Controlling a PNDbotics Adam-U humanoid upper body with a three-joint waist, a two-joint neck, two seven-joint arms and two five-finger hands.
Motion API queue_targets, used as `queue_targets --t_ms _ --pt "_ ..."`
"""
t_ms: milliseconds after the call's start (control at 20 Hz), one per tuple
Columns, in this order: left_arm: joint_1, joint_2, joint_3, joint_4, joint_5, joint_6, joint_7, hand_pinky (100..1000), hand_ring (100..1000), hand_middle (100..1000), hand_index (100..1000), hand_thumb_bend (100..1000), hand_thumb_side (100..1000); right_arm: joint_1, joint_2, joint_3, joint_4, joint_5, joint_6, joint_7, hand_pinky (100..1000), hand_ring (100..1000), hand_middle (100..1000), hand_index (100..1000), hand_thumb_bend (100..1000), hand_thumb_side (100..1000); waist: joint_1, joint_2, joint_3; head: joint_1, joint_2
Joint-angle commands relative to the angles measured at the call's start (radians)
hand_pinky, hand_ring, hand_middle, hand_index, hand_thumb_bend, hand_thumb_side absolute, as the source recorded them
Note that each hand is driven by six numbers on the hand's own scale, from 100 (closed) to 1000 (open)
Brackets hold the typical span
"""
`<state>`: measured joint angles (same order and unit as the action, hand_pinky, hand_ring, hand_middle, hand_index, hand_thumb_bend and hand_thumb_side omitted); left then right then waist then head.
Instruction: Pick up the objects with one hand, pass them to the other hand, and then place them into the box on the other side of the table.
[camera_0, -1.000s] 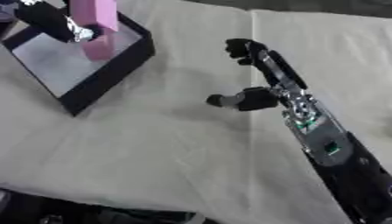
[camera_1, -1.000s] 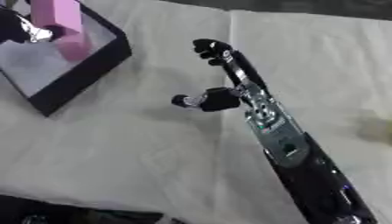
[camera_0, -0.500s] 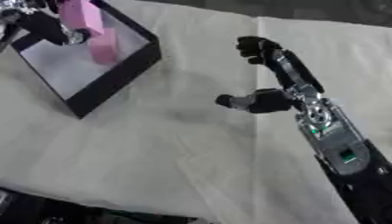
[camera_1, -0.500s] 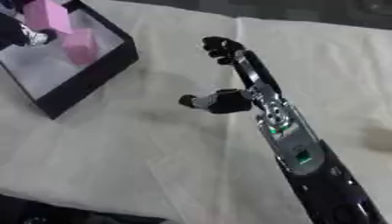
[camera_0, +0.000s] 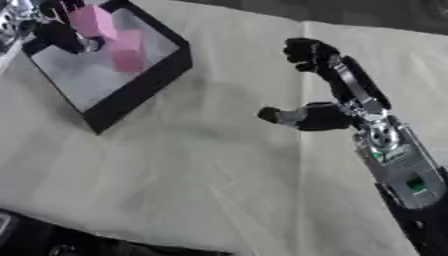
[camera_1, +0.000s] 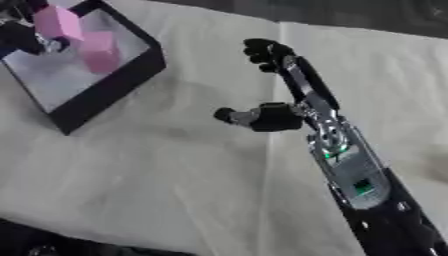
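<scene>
Two pink foam blocks inside black square box, placement underway.
Left hand fingers curl around upper block, lowering it beside its neighbour; right hand idle, fingertips curled, holding nothing.

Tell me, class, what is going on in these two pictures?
A humanoid robot is working at a table covered with a cream cloth. Its left hand is over the black open-topped box at the upper left, at a tilted pink cube. A second pink block stands inside the box on its grey floor. The right hand hangs over the middle of the cloth, holding nothing, fingers curled at the tips and thumb out to the side.
</scene>
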<state>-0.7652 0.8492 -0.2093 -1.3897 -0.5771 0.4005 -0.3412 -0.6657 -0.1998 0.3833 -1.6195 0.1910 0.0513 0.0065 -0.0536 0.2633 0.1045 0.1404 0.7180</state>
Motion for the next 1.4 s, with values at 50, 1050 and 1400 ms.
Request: queue_targets --t_ms 50,1050,1400 --pt "-0.017 0.017 0.025 0.031 -0.014 -0.004 0.022 727 624 537 482 209 100 -0.019 -0.011 -0.001 -0.031 -0.007 -0.001 0.001 841 834 778 864 762 164 0.004 -0.013 -0.001 0.007 -0.011" --pt "-0.029 -0.002 0.051 0.145 -0.064 -0.043 0.053 795 767 737 841 764 365 -0.022 -0.014 -0.001 -0.066 -0.033 0.005 -0.006 838 827 770 858 763 165 0.002 -0.01 -0.014 -0.002 -0.005" --pt "-0.02 -0.006 0.097 0.045 0.158 -0.022 0.2 692 658 659 790 352 439 -0.018 -0.023 -0.001 -0.069 -0.05 0.013 -0.008 836 823 764 836 745 148 0.0 -0.016 -0.008 -0.029 0.01"
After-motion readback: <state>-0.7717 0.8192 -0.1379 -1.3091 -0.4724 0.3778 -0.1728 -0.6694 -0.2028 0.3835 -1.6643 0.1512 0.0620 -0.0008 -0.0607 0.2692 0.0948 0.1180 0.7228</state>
